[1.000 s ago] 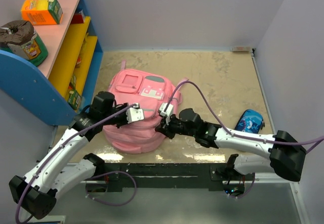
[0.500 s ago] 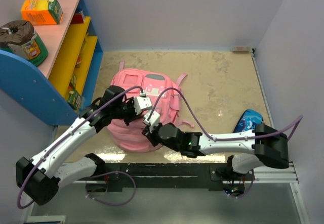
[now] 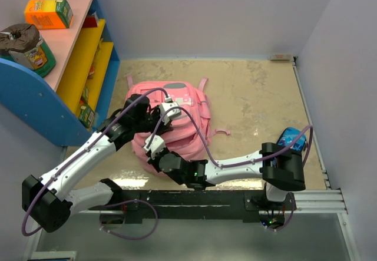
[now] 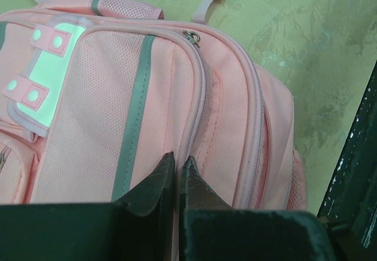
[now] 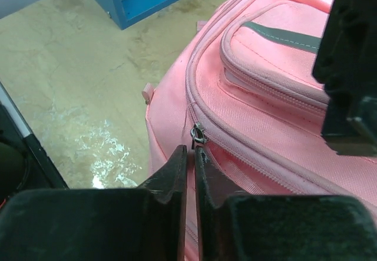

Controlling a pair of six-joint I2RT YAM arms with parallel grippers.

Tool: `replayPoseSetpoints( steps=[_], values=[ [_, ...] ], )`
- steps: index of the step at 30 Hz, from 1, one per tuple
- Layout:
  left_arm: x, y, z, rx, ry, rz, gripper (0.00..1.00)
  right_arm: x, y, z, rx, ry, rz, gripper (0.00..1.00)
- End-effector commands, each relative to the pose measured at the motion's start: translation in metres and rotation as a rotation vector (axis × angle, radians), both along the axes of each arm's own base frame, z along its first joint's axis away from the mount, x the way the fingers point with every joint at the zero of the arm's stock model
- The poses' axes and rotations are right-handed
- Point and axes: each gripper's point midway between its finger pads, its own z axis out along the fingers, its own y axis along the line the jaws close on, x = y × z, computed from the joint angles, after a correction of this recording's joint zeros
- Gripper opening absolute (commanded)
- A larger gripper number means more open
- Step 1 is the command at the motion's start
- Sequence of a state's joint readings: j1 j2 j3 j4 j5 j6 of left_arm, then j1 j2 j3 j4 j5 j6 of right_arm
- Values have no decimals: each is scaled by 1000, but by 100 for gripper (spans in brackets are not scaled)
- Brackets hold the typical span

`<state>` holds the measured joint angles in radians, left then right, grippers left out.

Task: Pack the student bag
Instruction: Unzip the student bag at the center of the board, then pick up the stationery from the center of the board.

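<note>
1. Beige marbled table (image 3: 259, 96), lilac walls, blue shelf (image 3: 35, 105) on the left.
2. The student bag (image 3: 199, 105) lies face-up mid-table, just past the arms.
3. Right gripper (image 5: 191, 152) is near-closed and looks pinched on the zip pull (image 5: 199, 134). Left gripper (image 4: 177, 165) is closed on a fabric ridge.
4. Tip: left hand tensions the fabric while right drags along the track, not off it.
5. Long axis runs near-to-far, with the grey patch (image 3: 175, 86) end pointing at the back wall.

Blocking the left with the blue shelf unit (image 3: 35, 105). Leaving table (image 3: 253, 102) open between student bag (image 3: 194, 105) and blue pouch (image 3: 290, 138).
</note>
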<state>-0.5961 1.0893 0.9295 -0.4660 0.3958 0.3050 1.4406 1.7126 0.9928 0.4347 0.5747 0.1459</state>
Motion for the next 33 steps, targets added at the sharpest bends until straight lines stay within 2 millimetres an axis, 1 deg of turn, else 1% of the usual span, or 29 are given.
replayPoseSetpoints(
  steps=[1,2,3,4,5,6,7,8,9,10,11,12,13,15,16,18,19,20,21,22,23,24,25,26,27,28,30,31,33],
  values=[
    [29,-25,94,-225,-243,4,0,-10,-5,55,160,-15,-18,21],
    [31,-25,96,-229,-251,7,0,-5,-18,72,191,-24,-65,27],
    [31,-24,99,-231,-261,8,0,1,-30,80,199,-31,-114,32],
    [33,-23,104,-236,-275,15,0,6,-44,76,169,-13,-169,45],
    [34,-23,105,-232,-280,17,0,18,-65,81,163,-24,-285,52],
    [35,-21,107,-222,-295,14,0,21,-82,98,194,-13,-328,59],
    [37,-19,108,-214,-310,22,0,30,-102,90,164,22,-394,70],
    [37,-17,106,-200,-320,23,0,38,-120,95,181,39,-459,73],
    [37,-15,106,-184,-343,17,0,45,-140,107,232,74,-500,77],
    [39,-12,101,-166,-343,31,0,67,-172,93,227,131,-609,85],
    [38,-10,100,-160,-348,32,0,77,-192,89,238,165,-662,89],
    [38,-8,98,-147,-360,25,0,84,-211,92,275,211,-688,92],
    [37,-7,93,-137,-357,21,0,110,-257,74,267,258,-845,98],
    [36,-6,93,-136,-369,20,0,129,-305,62,274,317,-990,98],
    [36,-5,91,-131,-364,22,0,143,-353,51,275,366,-1139,99],
    [35,-4,88,-121,-364,20,0,152,-395,40,293,429,-1275,99],
    [34,-4,87,-116,-359,15,0,155,-429,34,302,476,-1375,99],
    [33,-3,84,-106,-351,14,0,157,-444,19,257,521,-1435,99],
    [34,-3,82,-93,-342,12,0,157,-459,12,228,545,-1491,99],
    [35,-3,85,-88,-337,15,0,154,-481,4,185,593,-1564,99],
    [32,-2,78,-65,-301,5,0,155,-490,-15,118,653,-1594,99],
    [32,-3,73,-46,-288,-12,0,154,-500,-27,74,702,-1616,99],
    [28,-6,76,-53,-286,-34,0,148,-518,-35,33,749,-1663,98],
    [27,-6,77,-54,-288,-41,0,144,-528,-55,-47,800,-1706,99],
    [26,-7,77,-52,-294,-55,0,140,-530,-63,-93,821,-1718,99],
    [25,-8,79,-50,-301,-63,0,132,-547,-71,-122,847,-1768,99],
    [26,-8,69,-10,-283,-80,0,122,-558,-85,-201,875,-1811,99],
    [26,-9,69,-2,-277,-85,0,115,-562,-88,-231,886,-1824,99],
    [24,-9,62,21,-253,-102,0,114,-567,-84,-254,864,-1843,99]
  ],
)
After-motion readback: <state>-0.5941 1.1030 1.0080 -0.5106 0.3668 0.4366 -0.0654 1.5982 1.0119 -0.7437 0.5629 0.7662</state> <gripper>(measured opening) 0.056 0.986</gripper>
